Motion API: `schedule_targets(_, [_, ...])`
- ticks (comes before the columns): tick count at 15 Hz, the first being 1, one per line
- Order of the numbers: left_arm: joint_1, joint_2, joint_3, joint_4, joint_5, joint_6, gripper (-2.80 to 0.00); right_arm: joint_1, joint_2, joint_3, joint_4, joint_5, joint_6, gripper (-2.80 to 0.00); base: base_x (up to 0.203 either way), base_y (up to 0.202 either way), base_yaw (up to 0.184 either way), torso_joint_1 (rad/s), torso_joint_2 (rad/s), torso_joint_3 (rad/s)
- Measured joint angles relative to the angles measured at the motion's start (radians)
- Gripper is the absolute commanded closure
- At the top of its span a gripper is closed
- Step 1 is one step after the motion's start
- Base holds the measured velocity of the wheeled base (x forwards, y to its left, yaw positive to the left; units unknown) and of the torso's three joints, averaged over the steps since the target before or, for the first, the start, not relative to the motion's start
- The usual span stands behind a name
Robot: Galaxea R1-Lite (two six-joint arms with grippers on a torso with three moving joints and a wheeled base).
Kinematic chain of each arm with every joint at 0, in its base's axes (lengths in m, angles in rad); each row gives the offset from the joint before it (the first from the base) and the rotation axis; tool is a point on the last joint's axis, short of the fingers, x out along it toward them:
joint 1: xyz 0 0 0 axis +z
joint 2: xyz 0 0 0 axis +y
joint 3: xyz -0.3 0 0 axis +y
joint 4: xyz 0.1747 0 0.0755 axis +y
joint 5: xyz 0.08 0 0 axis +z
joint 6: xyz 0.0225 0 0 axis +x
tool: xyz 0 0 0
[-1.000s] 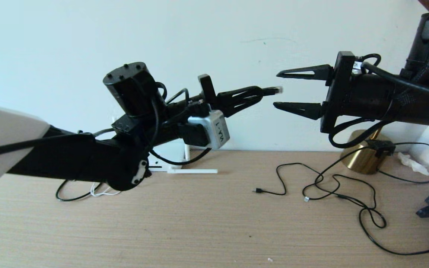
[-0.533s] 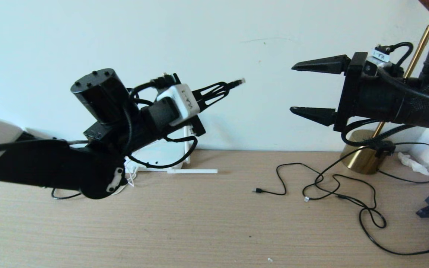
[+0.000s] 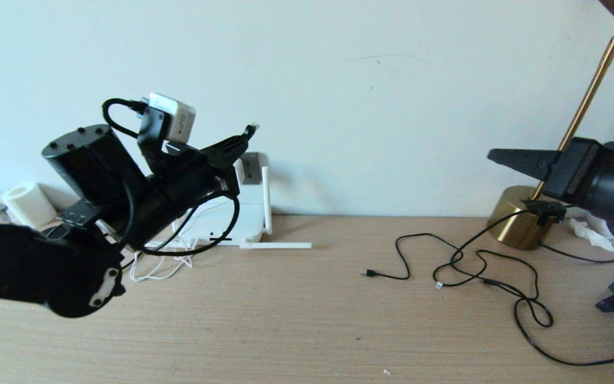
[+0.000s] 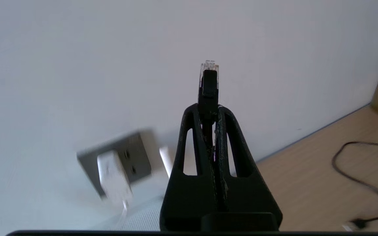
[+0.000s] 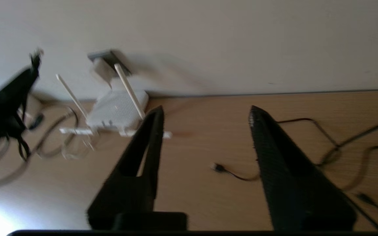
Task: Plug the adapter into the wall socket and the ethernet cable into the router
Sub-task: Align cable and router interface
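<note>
**Holding the Plug Aloft by the Wall**

Spreading across the lower frame, the wooden table [image 3: 296, 320] carries the router [image 3: 235, 221] at left-centre against the wall. Above it the wall socket [image 4: 133, 157] has the adapter [image 4: 113, 178] seated in it. At upper left, the left gripper [image 3: 235, 144] pinches the ethernet cable [image 4: 208, 82], clear tip upward. At right edge, the right gripper [image 5: 205, 121] hangs spread, empty.

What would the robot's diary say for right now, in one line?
left gripper: shut on ethernet plug, in air near router | right gripper: open, empty | adapter: in socket
</note>
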Motion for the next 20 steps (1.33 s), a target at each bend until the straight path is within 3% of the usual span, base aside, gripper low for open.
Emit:
schedule_targets(3, [0.017,-0.065,0.082,0.008,0.051,-0.116,0.00,0.013,-0.203,0.122,0.027,-0.022,-0.132,0.00,0.000,0.000,0.000,0.000,0.00,0.000])
schedule_targets(6, [0.020,-0.113,0.187,0.015,0.122,-0.126,0.00,-0.001,-0.440,0.201,0.135,-0.061,-0.264,0.00,0.000,0.000,0.000,0.000,0.00,0.000])
schedule_targets(11, [0.011,-0.198,0.348,0.022,0.333,-0.102,0.00,-0.298,-0.798,0.363,0.391,-0.065,-0.383,0.00,0.000,0.000,0.000,0.000,0.00,0.000])
schedule_targets(14, [0.011,-0.191,0.427,0.047,0.364,-0.102,0.00,-0.377,-0.912,0.531,0.380,-0.027,-0.405,0.00,0.000,0.000,0.000,0.000,0.00,0.000])
schedule_targets(18, [0.011,-0.126,0.458,0.055,0.366,-0.112,0.00,-0.394,-0.952,0.781,0.223,0.070,-0.446,0.00,0.000,0.000,0.000,0.000,0.00,0.000])
schedule_targets(20, [0.010,-0.106,0.463,0.055,0.365,-0.125,0.00,-0.394,-0.957,0.856,0.217,0.121,-0.446,0.00,0.000,0.000,0.000,0.000,0.00,0.000])
